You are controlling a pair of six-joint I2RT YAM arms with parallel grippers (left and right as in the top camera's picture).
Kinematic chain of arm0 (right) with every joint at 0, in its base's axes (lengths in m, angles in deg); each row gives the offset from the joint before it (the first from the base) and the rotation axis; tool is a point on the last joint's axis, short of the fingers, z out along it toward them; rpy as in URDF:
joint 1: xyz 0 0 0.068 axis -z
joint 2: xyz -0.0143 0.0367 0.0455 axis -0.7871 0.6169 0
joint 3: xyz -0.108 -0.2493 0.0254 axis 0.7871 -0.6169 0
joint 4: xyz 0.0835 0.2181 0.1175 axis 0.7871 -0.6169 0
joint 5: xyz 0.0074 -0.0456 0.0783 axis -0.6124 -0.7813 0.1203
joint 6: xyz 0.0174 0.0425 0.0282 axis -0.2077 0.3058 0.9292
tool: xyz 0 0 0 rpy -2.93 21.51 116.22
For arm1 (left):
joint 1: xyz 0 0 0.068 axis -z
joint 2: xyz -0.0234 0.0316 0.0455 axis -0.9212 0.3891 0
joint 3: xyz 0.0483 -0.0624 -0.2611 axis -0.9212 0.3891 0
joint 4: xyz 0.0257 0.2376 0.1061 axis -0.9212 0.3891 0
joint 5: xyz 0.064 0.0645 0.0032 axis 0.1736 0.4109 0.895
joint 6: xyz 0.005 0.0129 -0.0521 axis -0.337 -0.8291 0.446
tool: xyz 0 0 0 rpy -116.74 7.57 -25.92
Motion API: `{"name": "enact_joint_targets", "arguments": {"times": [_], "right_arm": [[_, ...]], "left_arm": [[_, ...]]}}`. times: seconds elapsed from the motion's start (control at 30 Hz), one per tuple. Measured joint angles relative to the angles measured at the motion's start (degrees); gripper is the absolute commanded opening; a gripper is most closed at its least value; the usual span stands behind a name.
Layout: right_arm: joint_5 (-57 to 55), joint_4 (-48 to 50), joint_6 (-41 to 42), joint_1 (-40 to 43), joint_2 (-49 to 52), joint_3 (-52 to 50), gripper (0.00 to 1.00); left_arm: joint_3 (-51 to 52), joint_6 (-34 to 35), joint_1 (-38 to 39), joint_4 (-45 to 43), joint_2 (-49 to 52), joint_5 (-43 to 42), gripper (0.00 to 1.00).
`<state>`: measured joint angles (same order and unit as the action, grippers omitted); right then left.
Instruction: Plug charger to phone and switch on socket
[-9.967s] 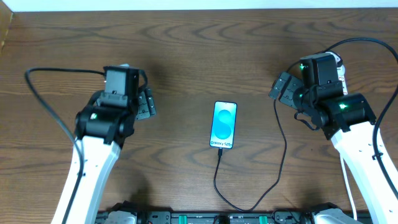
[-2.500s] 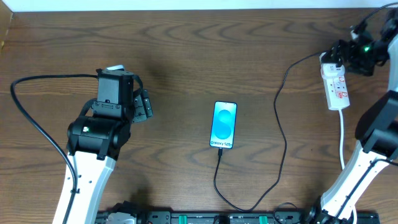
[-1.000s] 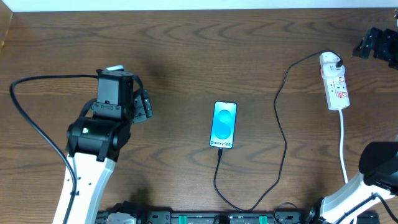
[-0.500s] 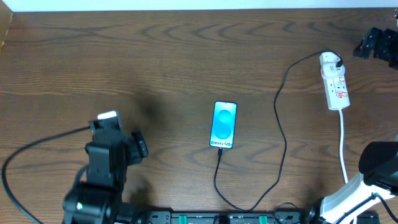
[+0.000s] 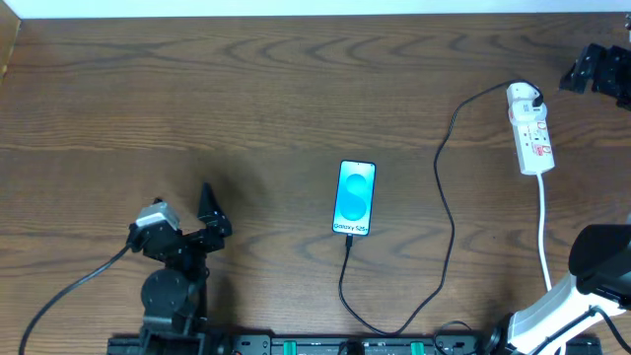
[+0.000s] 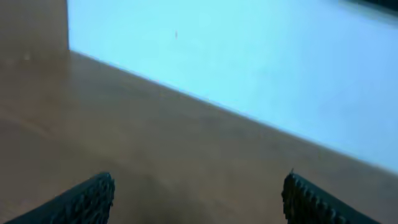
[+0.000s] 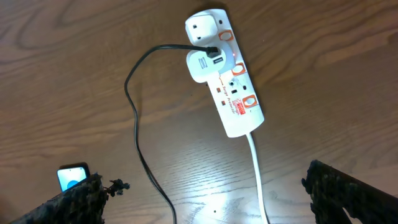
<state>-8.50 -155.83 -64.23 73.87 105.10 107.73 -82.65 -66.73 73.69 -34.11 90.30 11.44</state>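
Note:
The phone (image 5: 356, 197) lies screen up at mid table, its blue screen lit. The charger's thin black cable (image 5: 449, 207) runs from the phone's near end, loops along the front edge and rises to a white plug (image 5: 527, 96) seated in the socket (image 5: 532, 138), a white power strip at the right. In the right wrist view the socket (image 7: 233, 87), plug (image 7: 202, 65), cable (image 7: 134, 124) and phone (image 7: 73, 175) all show below. My right gripper (image 5: 595, 69) hovers open and empty beyond the socket, its fingers wide apart (image 7: 205, 196). My left gripper (image 5: 212, 217) is open and empty at the front left (image 6: 199, 199).
The socket's white cord (image 5: 542, 237) runs down the right side to the front edge. The left arm's thick black cable (image 5: 69, 286) trails at the front left. A pale wall (image 6: 249, 56) stands beyond the table's far edge.
My left arm has pulled back from left of the phone to the front left edge. My right gripper left the socket some seconds ago and now holds still at the far right.

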Motion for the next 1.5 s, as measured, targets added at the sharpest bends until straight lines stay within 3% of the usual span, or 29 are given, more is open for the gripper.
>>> {"name": "enact_joint_targets", "arguments": {"times": [0.27, 0.63, 0.97, 1.5], "right_arm": [[-0.02, 0.0, 0.02, 0.0, 0.0, 0.0, 0.99], [-0.07, -0.02, 0.02, 0.0, 0.0, -0.02, 0.99], [-0.04, 0.0, 0.02, 0.0, 0.0, -0.02, 0.99], [-0.04, 0.0, 0.02, 0.0, 0.0, -0.02, 0.99]], "left_arm": [[11.06, 0.0, -3.85, -13.73, -8.0, -0.31, 0.86], [11.19, -0.55, -8.9, -2.38, -8.15, -8.48, 0.86], [10.91, -6.14, -9.51, -1.62, -8.15, -13.14, 0.86], [10.88, -6.45, -9.51, -1.55, -8.15, -13.53, 0.86]]}}
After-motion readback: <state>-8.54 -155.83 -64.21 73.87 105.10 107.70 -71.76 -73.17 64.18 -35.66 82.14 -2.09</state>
